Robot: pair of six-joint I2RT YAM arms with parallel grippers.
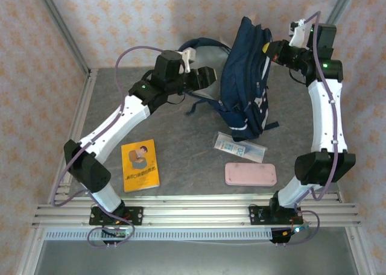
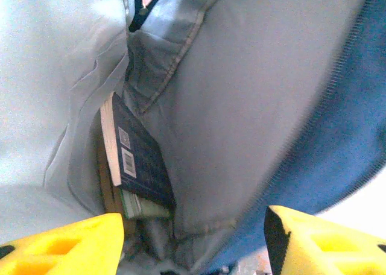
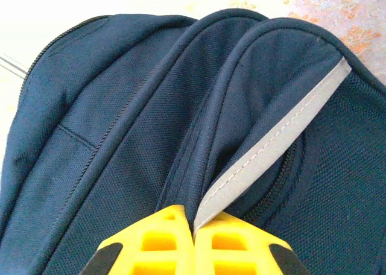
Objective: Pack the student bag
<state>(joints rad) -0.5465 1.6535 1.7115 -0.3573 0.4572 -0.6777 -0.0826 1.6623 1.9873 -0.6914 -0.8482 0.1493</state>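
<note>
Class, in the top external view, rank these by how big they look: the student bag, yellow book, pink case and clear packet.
1. student bag, largest by far.
2. yellow book.
3. pink case and clear packet: they look about alike, too close to rank.

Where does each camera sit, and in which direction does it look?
Top external: above and behind the robot, looking down on the table; shows the left arm and right arm, bases nearest, and the bag.
Left wrist: on the left arm, looking into the bag's pale inside at books; the open left gripper shows at the bottom.
Right wrist: on the right arm, looking at the bag's navy outside; the right gripper is shut on its grey-trimmed edge.
Shared: top and right wrist views both show the bag's outside.
</note>
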